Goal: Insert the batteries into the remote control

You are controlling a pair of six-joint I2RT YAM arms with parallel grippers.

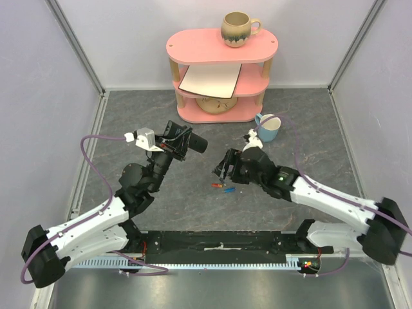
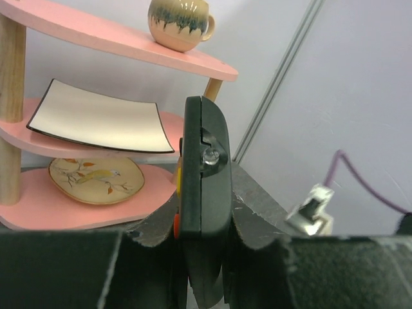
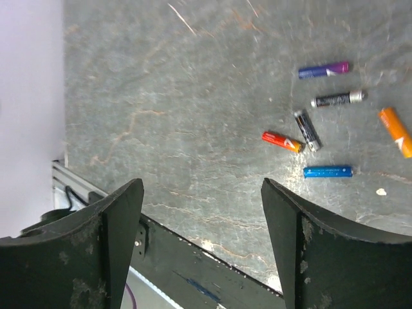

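My left gripper (image 1: 175, 143) is shut on the black remote control (image 1: 196, 143) and holds it raised above the table. In the left wrist view the remote (image 2: 205, 168) stands edge-on between the pads, with red and yellow buttons on its left side; the gripper (image 2: 205, 239) clamps its lower part. Several batteries (image 1: 222, 187) lie on the table below my right gripper (image 1: 221, 170). In the right wrist view the gripper (image 3: 201, 196) is open and empty, above the table left of the blue (image 3: 327, 171), red-orange (image 3: 282, 141), black (image 3: 308, 130) and purple (image 3: 323, 69) batteries.
A pink three-tier shelf (image 1: 193, 46) stands at the back with a mug (image 1: 238, 28) on top, a square plate (image 1: 209, 80) and a patterned dish below. A blue cup (image 1: 268, 127) stands right of it. A black rail (image 1: 219, 243) runs along the near edge.
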